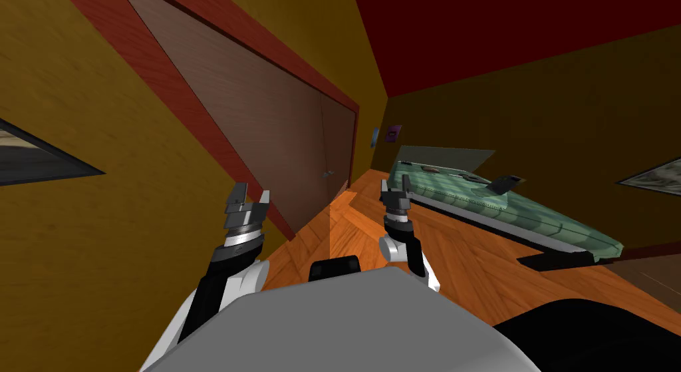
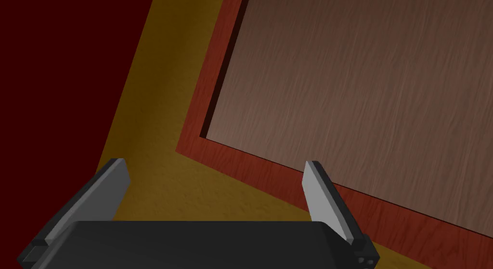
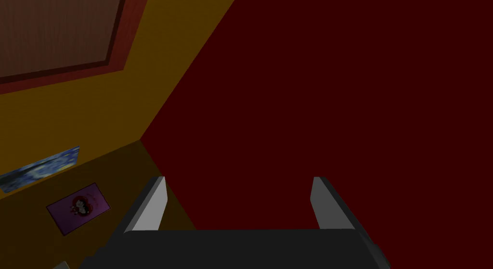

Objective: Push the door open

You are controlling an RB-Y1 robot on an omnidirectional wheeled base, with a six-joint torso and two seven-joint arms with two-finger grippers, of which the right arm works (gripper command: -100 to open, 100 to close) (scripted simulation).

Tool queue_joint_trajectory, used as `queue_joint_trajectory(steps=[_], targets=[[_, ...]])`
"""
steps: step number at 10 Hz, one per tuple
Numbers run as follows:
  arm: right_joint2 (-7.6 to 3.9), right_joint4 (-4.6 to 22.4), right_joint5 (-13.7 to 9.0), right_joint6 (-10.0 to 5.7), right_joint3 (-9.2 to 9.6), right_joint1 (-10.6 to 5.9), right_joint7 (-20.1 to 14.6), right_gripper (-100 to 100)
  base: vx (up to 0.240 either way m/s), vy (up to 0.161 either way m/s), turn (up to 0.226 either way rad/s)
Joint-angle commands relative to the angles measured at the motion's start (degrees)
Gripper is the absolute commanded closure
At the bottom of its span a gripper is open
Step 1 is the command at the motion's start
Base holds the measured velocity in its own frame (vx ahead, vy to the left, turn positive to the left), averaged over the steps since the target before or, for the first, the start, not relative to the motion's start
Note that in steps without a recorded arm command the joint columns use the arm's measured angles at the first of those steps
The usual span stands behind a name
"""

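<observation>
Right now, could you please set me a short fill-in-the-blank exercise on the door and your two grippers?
1. The brown door sits in a ___ frame.
2. The left gripper and the right gripper both have their fingers ___.
3. The gripper nearer the door is the ___ one.
Missing words: red; open; left.

No legible text, label, brand, number or sign anywhere.

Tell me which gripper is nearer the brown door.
Left. The left gripper sits open by the red frame of the door; the right gripper is open farther out over the wooden floor.
</observation>
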Motion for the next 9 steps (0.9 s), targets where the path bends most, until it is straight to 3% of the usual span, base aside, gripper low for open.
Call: queue_joint_trajectory(steps=[1, 2, 5, 9], targets=[[-0.44, 2.03, 0.06, -0.28, 0.01, -0.67, -0.03, -100, 0.081, -0.027, 0.105], [-0.44, 2.03, 0.06, -0.28, 0.01, -0.67, -0.03, -100, 0.096, -0.039, 0.073], [-1.03, 5.37, 0.15, -0.73, 0.04, -1.77, -0.07, -100, 0.111, -0.037, 0.089], [-1.81, 11.02, 0.31, -1.50, 0.07, -3.64, -0.14, -100, 0.126, -0.043, 0.101]])
